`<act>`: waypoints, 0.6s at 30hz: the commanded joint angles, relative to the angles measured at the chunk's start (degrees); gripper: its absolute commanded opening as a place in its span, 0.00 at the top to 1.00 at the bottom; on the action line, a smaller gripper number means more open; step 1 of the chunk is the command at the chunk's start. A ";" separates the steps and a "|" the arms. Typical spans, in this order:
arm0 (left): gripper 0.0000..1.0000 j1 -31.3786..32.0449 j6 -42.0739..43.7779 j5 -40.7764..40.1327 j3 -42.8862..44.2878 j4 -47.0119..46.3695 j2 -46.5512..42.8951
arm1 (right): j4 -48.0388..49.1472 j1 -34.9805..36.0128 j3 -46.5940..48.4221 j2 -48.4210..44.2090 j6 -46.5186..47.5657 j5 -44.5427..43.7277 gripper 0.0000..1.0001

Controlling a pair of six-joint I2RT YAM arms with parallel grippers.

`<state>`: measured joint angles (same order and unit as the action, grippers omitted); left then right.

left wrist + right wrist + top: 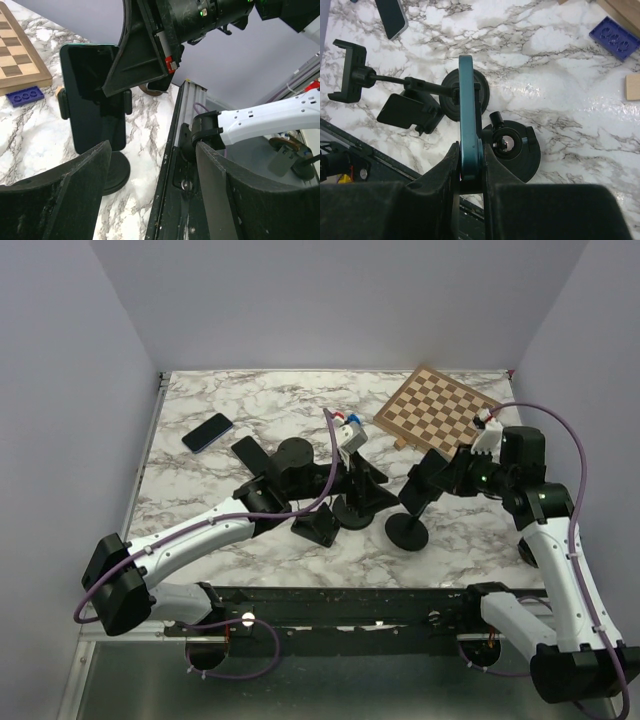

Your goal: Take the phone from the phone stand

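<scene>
A teal phone (467, 100) stands upright in a black phone stand with a round base (517, 150). The stand's side clamps still hug the phone (92, 100) in the left wrist view. My right gripper (470, 167) is shut on the phone's upper edge, one finger on each face. In the top view the right gripper (428, 478) is over the stand (408, 531). My left gripper (150, 200) is open and empty, just left of the stand, and shows in the top view (372, 476) too.
A second phone (208, 432) lies flat at the back left. Other black stands (350, 510) crowd the table's middle, one with an empty clamp (349, 70). A chessboard (437, 410) is at the back right, with a blue brick (615, 37) nearby. The front rail (172, 150) is close.
</scene>
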<state>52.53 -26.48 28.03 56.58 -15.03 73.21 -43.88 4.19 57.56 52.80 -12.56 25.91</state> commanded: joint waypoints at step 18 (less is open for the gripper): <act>0.24 -0.43 8.28 -0.17 10.05 11.75 -5.83 | 19.05 0.65 5.76 11.73 1.83 -6.53 0.83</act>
<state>52.51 -26.72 28.10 60.38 -11.92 71.05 -31.86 4.45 63.77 66.81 -11.11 19.62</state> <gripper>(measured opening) 0.762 0.231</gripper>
